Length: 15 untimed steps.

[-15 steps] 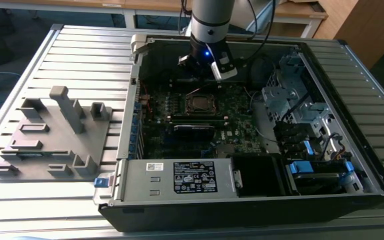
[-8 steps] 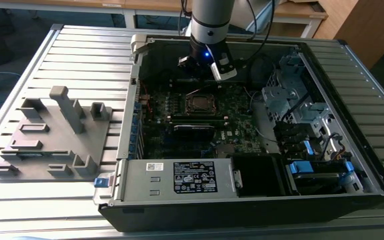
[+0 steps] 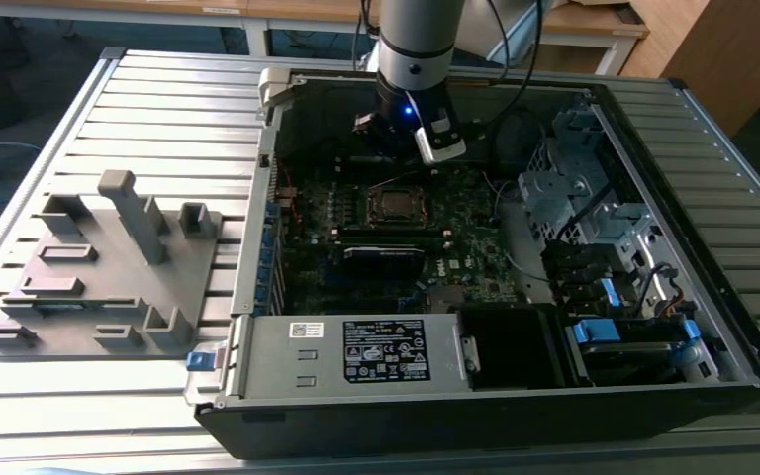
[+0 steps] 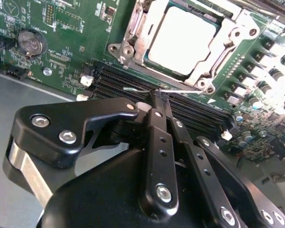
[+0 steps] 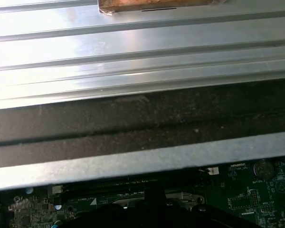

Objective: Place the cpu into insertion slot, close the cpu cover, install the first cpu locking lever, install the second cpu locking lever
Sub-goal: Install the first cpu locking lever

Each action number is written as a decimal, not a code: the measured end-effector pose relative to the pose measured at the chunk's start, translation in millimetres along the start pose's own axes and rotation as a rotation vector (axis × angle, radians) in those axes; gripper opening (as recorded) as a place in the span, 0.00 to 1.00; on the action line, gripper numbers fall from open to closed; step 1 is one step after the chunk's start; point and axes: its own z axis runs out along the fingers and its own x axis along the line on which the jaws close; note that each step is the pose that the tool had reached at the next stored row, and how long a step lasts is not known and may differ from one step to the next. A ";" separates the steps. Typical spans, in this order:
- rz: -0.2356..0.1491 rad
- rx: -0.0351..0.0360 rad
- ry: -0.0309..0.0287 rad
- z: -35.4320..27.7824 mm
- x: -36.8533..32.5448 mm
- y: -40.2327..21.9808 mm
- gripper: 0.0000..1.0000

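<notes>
We're in a robotics lab or workshop here: a robot arm hangs over an opened computer case, its green circuit board bare, on a ribbed aluminium counter. A grey fixture plate with moulded holders lies beside the case, and pale wooden desks stand behind.

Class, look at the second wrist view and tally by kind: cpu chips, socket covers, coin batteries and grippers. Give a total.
cpu: 1
cover: 1
coin battery: 1
gripper: 1
Total: 4
</notes>
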 end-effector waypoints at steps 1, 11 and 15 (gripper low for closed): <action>0.000 0.0000 -0.0001 0.0 0.0 0.0 0.11; 0.079 0.0004 -0.0129 3.1 -0.1 -0.4 0.11; 0.105 0.0011 -0.0169 3.6 -0.2 -0.5 0.11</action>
